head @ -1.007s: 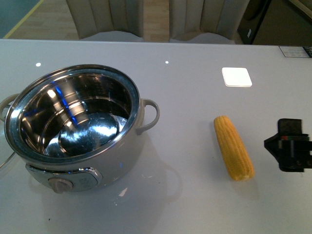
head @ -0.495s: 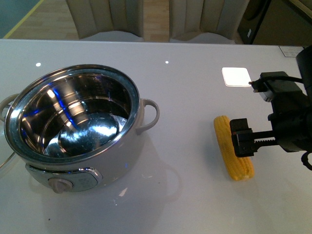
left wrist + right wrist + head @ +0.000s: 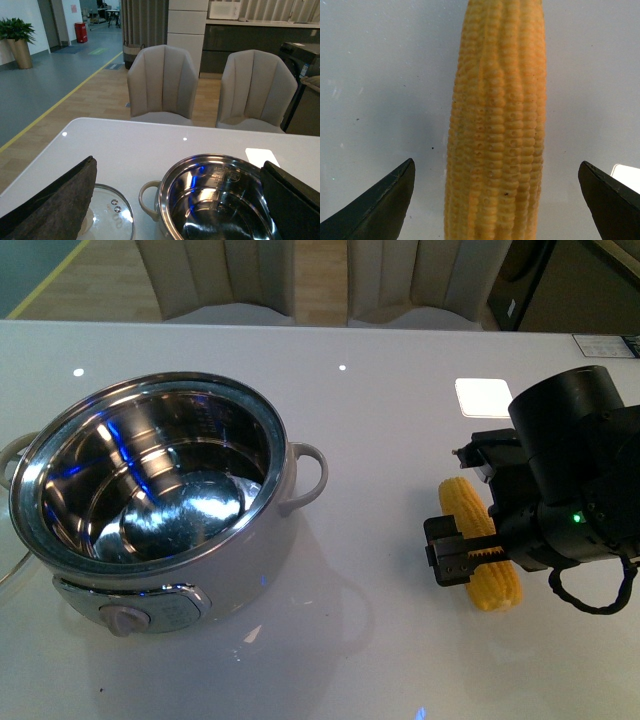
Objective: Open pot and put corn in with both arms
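corn between wide-spread right claw, untouched | left claw spread wide

Lighting: bright and even, cast from overhead. Glare: small lamp spots and one square bright patch are mirrored on the glossy table; blue and white streaks are reflected inside the pot. Shadows: soft and faint. Focus: the corn is rendered sharply, kernels distinct.

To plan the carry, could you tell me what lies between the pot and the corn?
In the front view, only bare table, save a finger of the right gripper beside the corn.
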### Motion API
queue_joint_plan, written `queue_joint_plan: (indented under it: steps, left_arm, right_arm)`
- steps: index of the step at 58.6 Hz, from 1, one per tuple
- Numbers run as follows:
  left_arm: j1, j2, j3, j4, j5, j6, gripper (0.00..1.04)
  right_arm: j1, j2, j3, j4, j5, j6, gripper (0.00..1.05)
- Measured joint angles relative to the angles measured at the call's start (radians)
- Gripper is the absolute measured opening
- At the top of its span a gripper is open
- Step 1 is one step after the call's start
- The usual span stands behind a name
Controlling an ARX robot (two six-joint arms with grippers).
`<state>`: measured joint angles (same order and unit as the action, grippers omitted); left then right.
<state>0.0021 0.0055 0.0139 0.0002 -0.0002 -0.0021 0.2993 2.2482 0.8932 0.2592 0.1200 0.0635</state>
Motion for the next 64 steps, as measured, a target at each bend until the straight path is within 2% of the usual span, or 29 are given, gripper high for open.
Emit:
queue_joint_plan:
  steps: [9,25,36,52,64]
  left_arm:
    - [0.000,0.000,0.000,0.000,0.000,0.000,0.98]
    - [0.000,0.000,0.000,0.000,0.000,0.000,0.98]
    - [0.000,0.000,0.000,0.000,0.000,0.000,0.98]
    - [0.000,0.000,0.000,0.000,0.000,0.000,0.98]
    - [0.000,0.000,0.000,0.000,0.000,0.000,0.98]
  right_arm:
    - [0.001,0.037,0.039,-0.005,0.004,0.023,0.95]
    - [0.002,0.044,0.043,-0.019,0.002,0.024,0.53]
    - [-0.009,-0.008,-0.027,-0.004,-0.034,0.017,0.31]
    - [-0.040,-0.249,-0.100,-0.033,-0.126,0.005,0.23]
    - [-0.002,-0.420,-0.100,-0.076,-0.194,0.049,0.23]
